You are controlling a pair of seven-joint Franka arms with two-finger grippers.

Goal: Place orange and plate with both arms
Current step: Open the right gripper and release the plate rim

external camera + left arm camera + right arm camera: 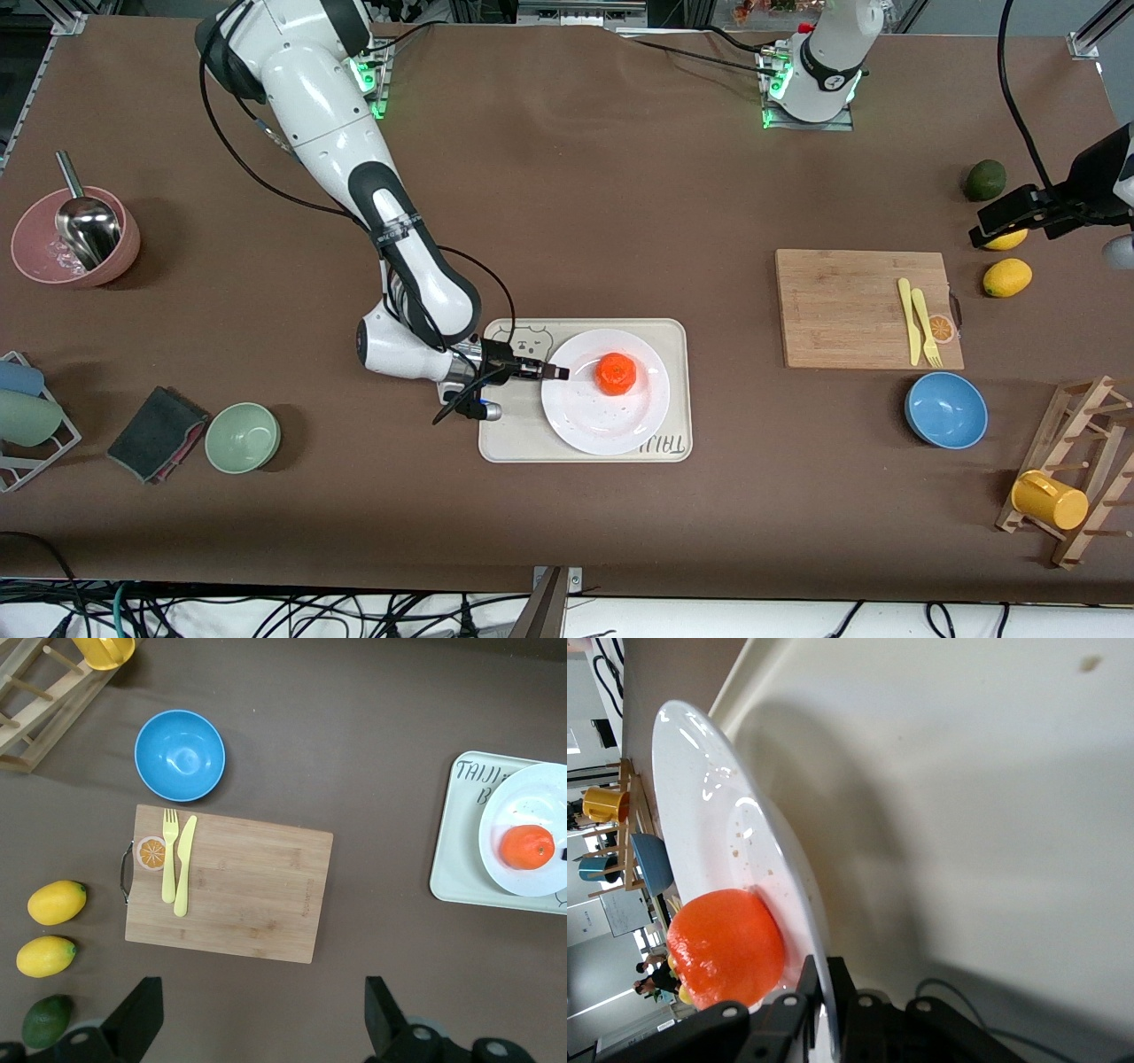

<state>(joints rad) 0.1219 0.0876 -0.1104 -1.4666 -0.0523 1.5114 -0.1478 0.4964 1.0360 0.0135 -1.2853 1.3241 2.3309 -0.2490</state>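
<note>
The white plate sits on the cream tray in the middle of the table, with the orange on its centre. My right gripper is shut on the plate's rim at the end toward the right arm. In the right wrist view the fingers pinch the rim of the plate beside the orange. My left gripper is open and empty, high over the lemons. Its view shows the plate and orange.
A wooden cutting board holds a yellow knife and fork. A blue bowl, two lemons, an avocado and a rack with a yellow mug are at the left arm's end. A green bowl, dark cloth and pink bowl are at the right arm's end.
</note>
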